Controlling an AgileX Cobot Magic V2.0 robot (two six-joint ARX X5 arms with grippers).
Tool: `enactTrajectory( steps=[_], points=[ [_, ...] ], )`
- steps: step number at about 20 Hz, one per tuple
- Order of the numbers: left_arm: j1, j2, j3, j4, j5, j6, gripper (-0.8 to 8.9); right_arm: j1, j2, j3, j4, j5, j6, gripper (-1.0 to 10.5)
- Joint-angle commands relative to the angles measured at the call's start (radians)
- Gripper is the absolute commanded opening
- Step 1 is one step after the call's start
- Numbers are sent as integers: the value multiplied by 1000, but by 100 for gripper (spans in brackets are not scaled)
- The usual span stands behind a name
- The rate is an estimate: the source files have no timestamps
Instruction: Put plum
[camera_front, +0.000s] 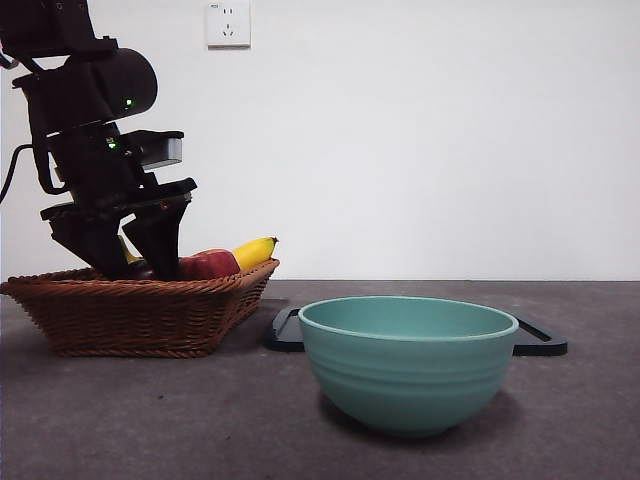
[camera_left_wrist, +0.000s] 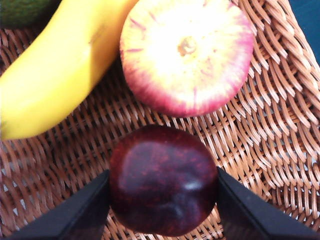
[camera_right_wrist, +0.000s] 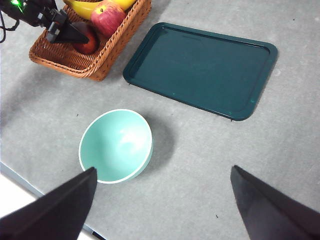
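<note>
Wicker basket (camera_left_wrist: 280, 125) holds the plum (camera_left_wrist: 162, 180), clenched between the left claw (camera_left_wrist: 162, 205) beside an apple (camera_left_wrist: 187, 52) and banana (camera_left_wrist: 55, 70); the right claw (camera_right_wrist: 162, 200) hangs released above the counter (camera_right_wrist: 200, 165).

Green fruit (camera_left_wrist: 22, 11) mostly out of frame

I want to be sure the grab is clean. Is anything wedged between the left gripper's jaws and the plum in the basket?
Nothing visible. The left gripper has one jaw on each side of the plum, right against its skin. The apple and banana lie beyond it in the basket, outside the jaws.
</note>
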Motion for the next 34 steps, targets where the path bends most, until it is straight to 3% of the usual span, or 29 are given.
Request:
enactTrajectory(
  steps=[1, 5, 9, 15, 19, 23, 34],
  points=[
    [-5, 22, 21, 2, -3, 14, 212, 3, 4, 21, 14, -1, 10, 428],
    [-6, -35, 48, -46, 3, 10, 212, 3, 4, 21, 14, -1, 10, 428],
    [-49, -225, 48, -94, 18, -12, 212, 3, 4, 21, 24, -1, 10, 428],
    [-295, -433, 48, -195, 49, -55, 212, 3, 4, 21, 31, -1, 10, 428],
    [-497, -389, 48, -169, 72, -64, 212, 3, 4, 21, 30, -1, 10, 428],
    [-595, -295, 48, -160, 72, -64, 212, 3, 4, 21, 29, -1, 10, 428],
    [-677, -22, 48, -55, 32, -55, 212, 3, 4, 21, 29, -2, 10, 428]
  ],
)
